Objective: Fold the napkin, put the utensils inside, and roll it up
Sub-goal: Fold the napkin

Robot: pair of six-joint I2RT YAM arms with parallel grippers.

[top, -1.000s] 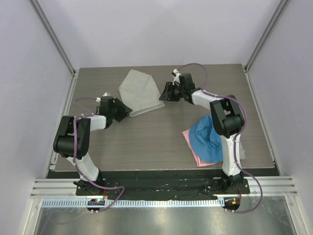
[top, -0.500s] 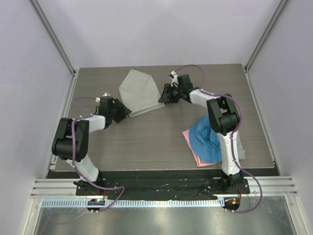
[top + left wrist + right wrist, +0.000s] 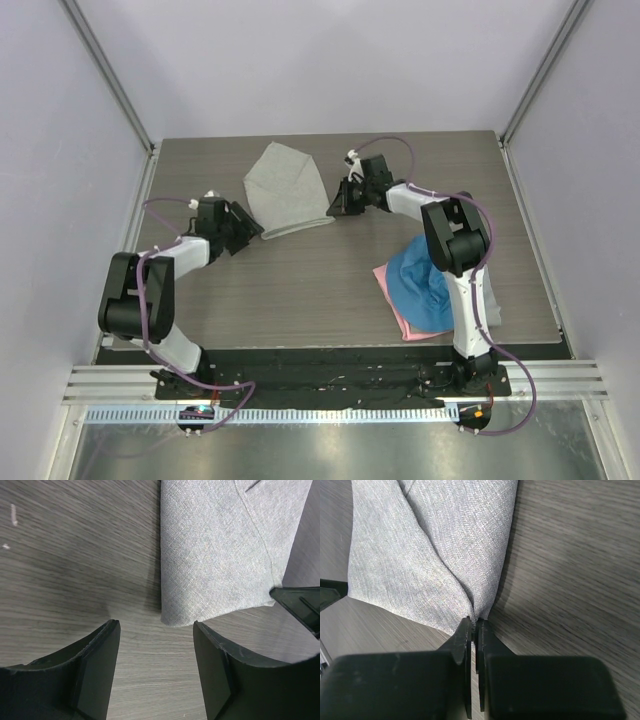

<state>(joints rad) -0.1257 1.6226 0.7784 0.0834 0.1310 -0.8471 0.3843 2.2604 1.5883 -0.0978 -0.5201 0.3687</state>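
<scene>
The light grey napkin lies folded on the far middle of the table, also filling the left wrist view and the right wrist view. My left gripper stands open just short of the napkin's near left corner, nothing between its fingers. My right gripper is shut on the napkin's near right corner, the cloth bunched into a crease at the fingertips. One right finger shows at the edge of the left wrist view. The utensils are out of view.
A blue cloth lies crumpled on a pink cloth at the right front, beside the right arm. Metal posts and pale walls close in the table on three sides.
The right gripper has closed onto the napkin's right corner. The left gripper has opened wider and drawn back to the left, away from the napkin's left corner.
</scene>
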